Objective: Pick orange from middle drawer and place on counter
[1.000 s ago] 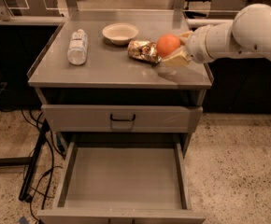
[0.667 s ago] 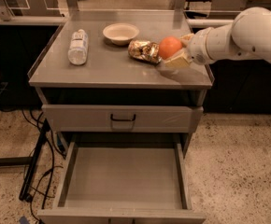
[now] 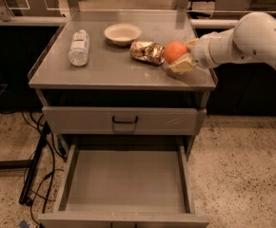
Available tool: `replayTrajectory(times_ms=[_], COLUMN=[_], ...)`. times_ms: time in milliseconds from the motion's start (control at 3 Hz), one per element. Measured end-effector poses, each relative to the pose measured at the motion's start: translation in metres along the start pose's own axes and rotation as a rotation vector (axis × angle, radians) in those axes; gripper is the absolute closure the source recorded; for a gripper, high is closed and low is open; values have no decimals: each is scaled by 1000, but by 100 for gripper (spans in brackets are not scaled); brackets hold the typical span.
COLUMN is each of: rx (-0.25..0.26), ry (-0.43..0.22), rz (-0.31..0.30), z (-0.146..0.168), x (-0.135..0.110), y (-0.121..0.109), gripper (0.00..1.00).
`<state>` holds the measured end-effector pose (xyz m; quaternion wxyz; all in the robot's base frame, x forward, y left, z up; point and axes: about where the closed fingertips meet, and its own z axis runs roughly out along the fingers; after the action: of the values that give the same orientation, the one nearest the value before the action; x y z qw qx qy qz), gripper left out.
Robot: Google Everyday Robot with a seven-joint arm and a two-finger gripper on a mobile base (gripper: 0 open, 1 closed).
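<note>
The orange (image 3: pixel 175 52) is round and bright, held in my gripper (image 3: pixel 182 57) just above the right side of the grey counter (image 3: pixel 109 72). The gripper reaches in from the right on a white arm and is shut on the orange, one pale finger (image 3: pixel 182 65) below it. The orange sits right beside a gold-brown foil snack bag (image 3: pixel 147 52). The middle drawer (image 3: pixel 126 179) is pulled open below, its flat grey floor bare.
A white bowl (image 3: pixel 123 33) stands at the counter's back middle. A plastic water bottle (image 3: pixel 79 47) lies on its left side. The closed top drawer front with a black handle (image 3: pixel 124 121) is above the open drawer. Cables (image 3: pixel 38 175) lie on the floor at left.
The gripper with the orange has shifted slightly, staying over the counter's right side beside the snack bag. Nothing else has moved.
</note>
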<state>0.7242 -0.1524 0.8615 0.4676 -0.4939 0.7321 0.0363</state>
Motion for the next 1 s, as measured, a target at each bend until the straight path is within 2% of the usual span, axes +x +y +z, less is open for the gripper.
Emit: replayTrajectory(times_ms=[333, 1000], rx=[0, 0], ry=[0, 0], rz=[0, 0], z=[0, 0], x=[0, 0], y=[0, 0], gripper=[73, 26])
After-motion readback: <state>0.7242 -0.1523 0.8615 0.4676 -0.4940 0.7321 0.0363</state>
